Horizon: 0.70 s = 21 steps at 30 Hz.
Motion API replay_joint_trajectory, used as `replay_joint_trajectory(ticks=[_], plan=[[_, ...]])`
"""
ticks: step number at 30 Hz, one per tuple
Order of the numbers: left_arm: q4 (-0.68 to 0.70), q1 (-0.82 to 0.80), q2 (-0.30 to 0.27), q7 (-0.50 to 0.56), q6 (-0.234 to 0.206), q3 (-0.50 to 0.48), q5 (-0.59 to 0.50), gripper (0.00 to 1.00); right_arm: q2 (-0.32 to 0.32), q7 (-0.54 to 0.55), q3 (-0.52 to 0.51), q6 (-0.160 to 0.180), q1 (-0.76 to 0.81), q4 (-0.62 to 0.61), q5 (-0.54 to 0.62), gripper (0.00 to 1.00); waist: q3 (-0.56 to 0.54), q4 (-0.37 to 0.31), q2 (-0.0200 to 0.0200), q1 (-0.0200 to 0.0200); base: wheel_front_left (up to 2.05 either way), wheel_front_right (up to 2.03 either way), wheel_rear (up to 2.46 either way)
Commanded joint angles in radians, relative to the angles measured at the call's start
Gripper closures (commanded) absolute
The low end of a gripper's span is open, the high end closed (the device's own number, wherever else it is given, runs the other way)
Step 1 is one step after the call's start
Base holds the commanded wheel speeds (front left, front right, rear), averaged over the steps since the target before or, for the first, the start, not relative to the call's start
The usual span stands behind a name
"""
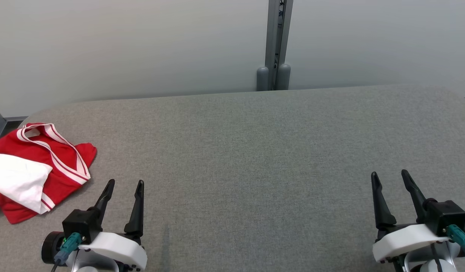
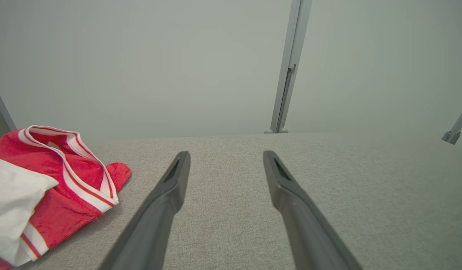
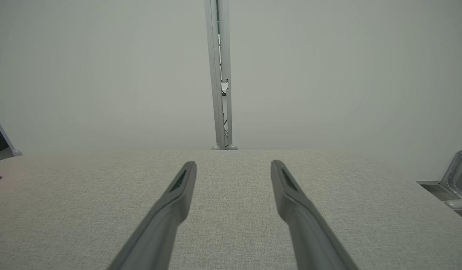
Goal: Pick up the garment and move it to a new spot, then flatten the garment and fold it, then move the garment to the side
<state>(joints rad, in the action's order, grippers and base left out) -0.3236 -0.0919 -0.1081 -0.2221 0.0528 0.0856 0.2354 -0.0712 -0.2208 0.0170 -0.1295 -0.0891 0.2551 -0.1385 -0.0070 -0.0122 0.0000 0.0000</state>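
The red garment (image 1: 40,170) lies in a crumpled heap at the left end of the grey fabric-covered table (image 1: 255,151), close to the rounded corner. White stripes run along its edges, and a white panel is folded over the near part of the heap. Its left side runs out of the head view.

The left gripper (image 1: 126,182) is just beside it, to the garment's right and a little nearer the robot, not touching the cloth. Its 2 dark fingers stand wide apart and point toward the pale wall (image 1: 142,45), with bare table fabric between them.

The right gripper (image 1: 389,173) is well apart from the garment, over the table's right end. Its 2 fingers are likewise spread wide and point the same way. In the right wrist view a sliver of red shows at the far left edge.

Behind the table's far edge, a grey metal post (image 1: 278,37) rises against the wall, roughly midway between the 2 grippers.
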Motion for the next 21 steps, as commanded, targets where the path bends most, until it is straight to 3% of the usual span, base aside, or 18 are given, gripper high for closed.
replay_joint_trajectory(ticks=[1, 21], plan=[[-0.001, -0.023, -0.002, -0.010, 0.001, -0.003, -0.022, 0.00, -0.002, -0.013, 0.001, -0.002, -0.005, 0.004, 0.018, 0.00, 0.001, 0.000, 0.0000, 0.0000, 0.00, 0.00, 0.00], [-0.047, -0.024, 0.010, -0.044, 0.013, -0.015, -0.119, 0.00, 0.005, -0.048, 0.016, -0.002, -0.012, 0.040, 0.116, 0.00, 0.007, 0.001, 0.0000, 0.0000, 0.00, 0.00, 0.00]])
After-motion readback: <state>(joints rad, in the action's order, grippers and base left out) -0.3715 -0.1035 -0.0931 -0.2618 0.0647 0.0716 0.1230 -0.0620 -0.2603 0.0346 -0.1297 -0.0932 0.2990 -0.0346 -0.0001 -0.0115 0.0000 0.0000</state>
